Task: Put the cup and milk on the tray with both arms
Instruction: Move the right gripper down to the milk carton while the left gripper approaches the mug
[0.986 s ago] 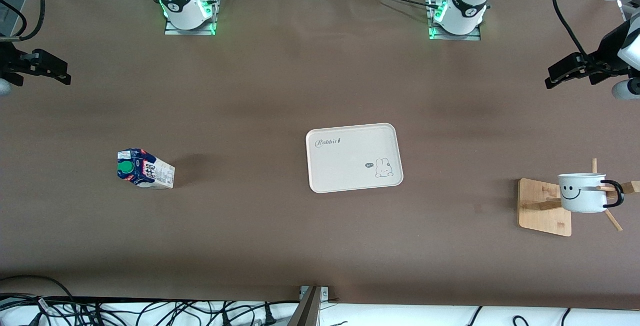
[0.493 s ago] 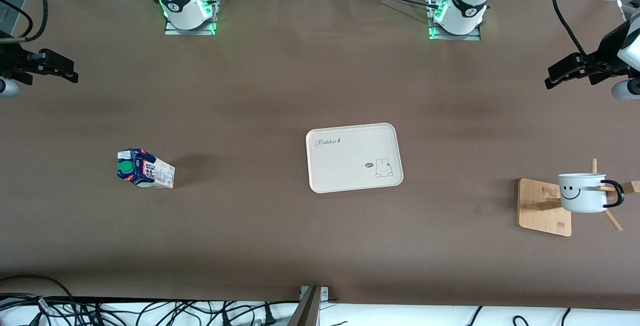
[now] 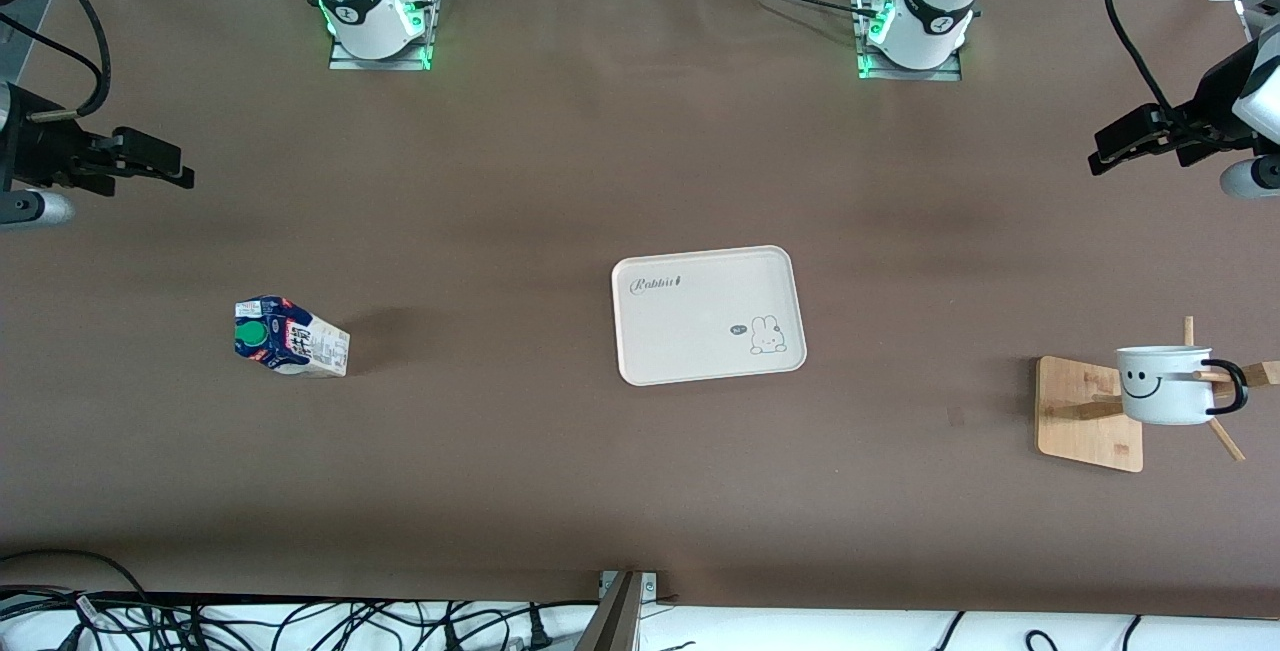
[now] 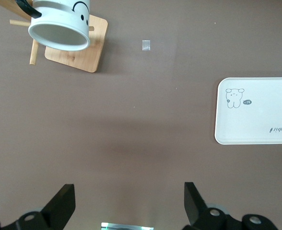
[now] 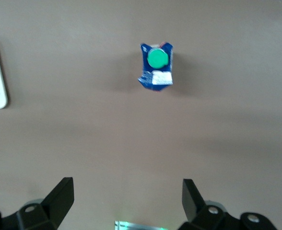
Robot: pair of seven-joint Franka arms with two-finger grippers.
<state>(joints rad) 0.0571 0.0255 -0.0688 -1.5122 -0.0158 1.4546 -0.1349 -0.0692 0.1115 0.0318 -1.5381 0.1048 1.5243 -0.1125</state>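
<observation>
The cream Rabbit tray (image 3: 708,315) lies bare at the middle of the brown table (image 3: 560,181), so neither item has been placed yet. From the tray, the milk carton (image 3: 290,336) stands upright at about nine o'clock, well apart, toward the right arm's end of the table. The smiley mug (image 3: 1165,384) is at about three o'clock, toward the left arm's end, hanging by its black handle on a peg of the wooden rack (image 3: 1090,413), its mouth tipped sideways.

The right gripper (image 3: 165,167) hovers over bare table at roughly eleven o'clock from the carton, fingers spread wide and holding nothing. The left gripper (image 3: 1115,147) hangs over bare table at about twelve o'clock from the mug, likewise wide open and empty. Both wrist views confirm the gap between the fingers (image 4: 64,203) and that nothing sits in it.

The step in hand looks like the approach. For the carton, the right arm would do well to centre the green cap (image 5: 157,58) between its fingers (image 5: 59,194), come down squarely over the body below the gable, and close on the flat printed sides so it does not tip. For the mug, the left arm probably needs to grip the rim or wall and slide it along the peg before lifting, or the rack may come with it. The two should set down at separate ends of the tray.
</observation>
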